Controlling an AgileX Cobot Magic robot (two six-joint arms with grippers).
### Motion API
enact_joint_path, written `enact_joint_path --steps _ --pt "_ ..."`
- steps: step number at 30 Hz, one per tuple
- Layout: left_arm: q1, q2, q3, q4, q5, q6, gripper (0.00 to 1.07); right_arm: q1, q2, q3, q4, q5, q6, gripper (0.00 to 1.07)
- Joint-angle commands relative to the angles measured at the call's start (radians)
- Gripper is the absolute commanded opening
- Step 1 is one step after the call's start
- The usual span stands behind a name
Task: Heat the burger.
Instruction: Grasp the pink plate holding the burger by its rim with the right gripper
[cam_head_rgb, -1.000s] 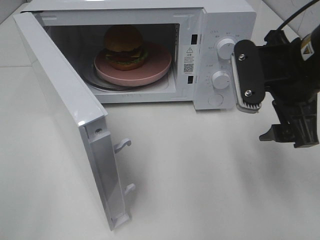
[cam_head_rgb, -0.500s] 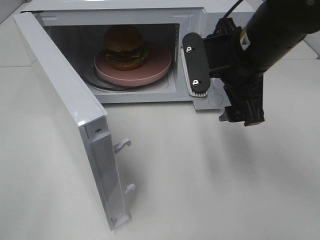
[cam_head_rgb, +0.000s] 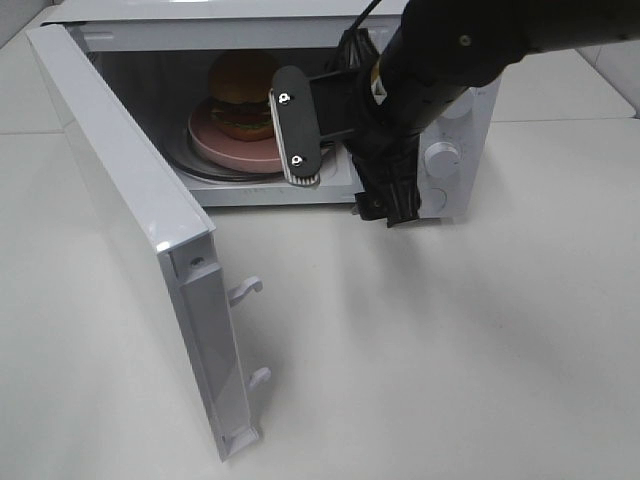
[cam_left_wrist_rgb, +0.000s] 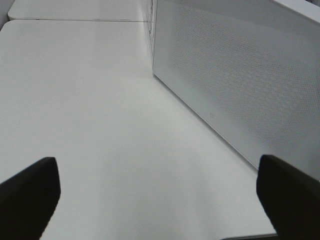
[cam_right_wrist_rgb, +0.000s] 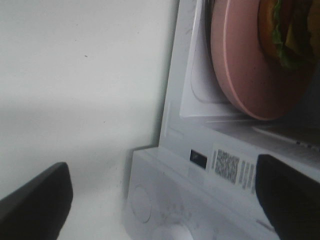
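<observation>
The burger (cam_head_rgb: 238, 92), with a golden-brown bun and green lettuce, sits on a round pink plate (cam_head_rgb: 222, 143) inside the open white microwave (cam_head_rgb: 250, 30). My right gripper (cam_head_rgb: 350, 195) hangs open just in front of the cavity's right side, empty, and its black finger (cam_head_rgb: 297, 125) covers part of the burger and plate. In the right wrist view the plate (cam_right_wrist_rgb: 245, 75) and the burger (cam_right_wrist_rgb: 285, 35) lie close ahead of the open gripper (cam_right_wrist_rgb: 160, 200). My left gripper (cam_left_wrist_rgb: 155, 200) is open and empty, high over the table beside the door's outer face (cam_left_wrist_rgb: 240, 85).
The microwave door (cam_head_rgb: 110, 200) swings wide toward the front left, its latch hooks (cam_head_rgb: 245, 290) sticking out. The control panel with a knob (cam_head_rgb: 441, 157) is partly behind my right arm. White tabletop (cam_head_rgb: 450, 350) stretches in front.
My right arm has swept left from beside the control knobs to the front of the cavity opening, now covering part of the burger and plate. The gripper stayed open.
</observation>
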Motion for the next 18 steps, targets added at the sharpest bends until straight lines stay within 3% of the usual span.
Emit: enact_joint_path --steps 1,18 --pt "0.002 -0.004 0.001 -0.007 -0.014 -0.003 1.0 0.01 0.044 -0.045 -0.007 -0.036 0.009 0.94" --pt "0.002 -0.004 0.001 -0.007 -0.014 -0.003 1.0 0.01 0.262 -0.242 -0.007 -0.096 0.006 0.9"
